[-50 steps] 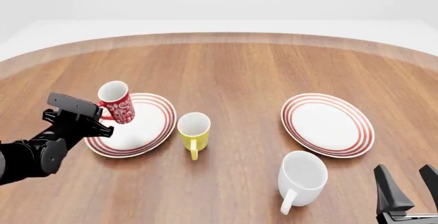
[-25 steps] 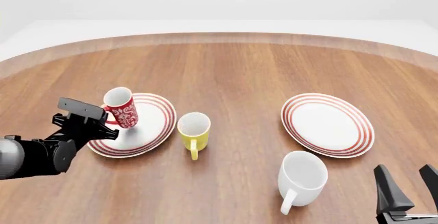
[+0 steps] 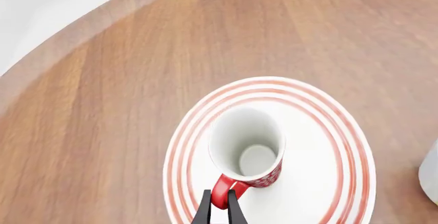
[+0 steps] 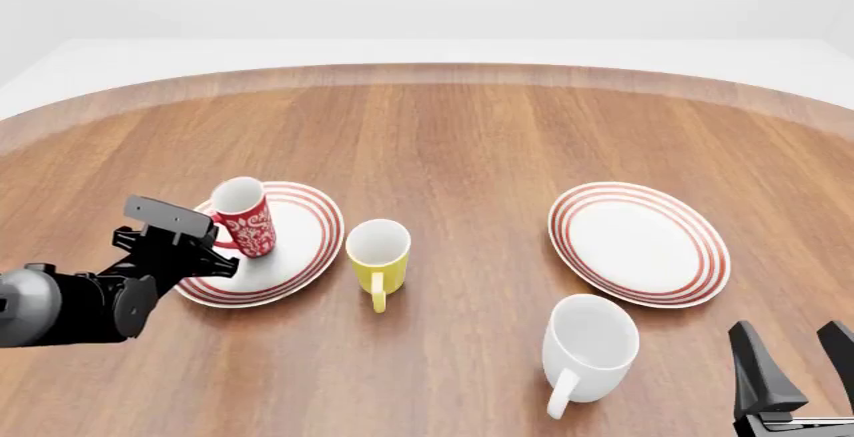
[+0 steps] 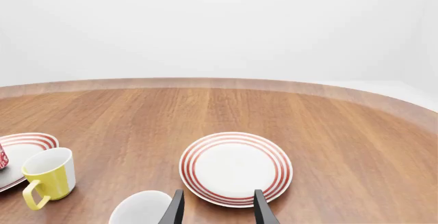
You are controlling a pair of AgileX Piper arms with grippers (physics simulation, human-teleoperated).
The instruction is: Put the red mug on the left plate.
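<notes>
The red mug (image 4: 244, 219), with its white floral pattern, is over the left part of the left plate (image 4: 304, 249), tilted slightly, its base at the plate's surface. I cannot tell if it touches. My left gripper (image 4: 214, 245) is shut on the mug's red handle from the near-left side. In the left wrist view the fingertips (image 3: 206, 209) pinch the handle, the mug (image 3: 246, 149) shows its white inside, and the ringed plate (image 3: 335, 126) lies under it. My right gripper (image 4: 797, 377) is open and empty at the near right.
A yellow mug (image 4: 378, 250) stands just right of the left plate. A larger white mug (image 4: 589, 345) stands near the front. The second ringed plate (image 4: 641, 243) lies at the right. In the right wrist view the open gripper (image 5: 217, 208) faces that plate (image 5: 236, 166).
My left gripper has lowered the red mug and moved it slightly right, down to the left plate. The right arm has not moved.
</notes>
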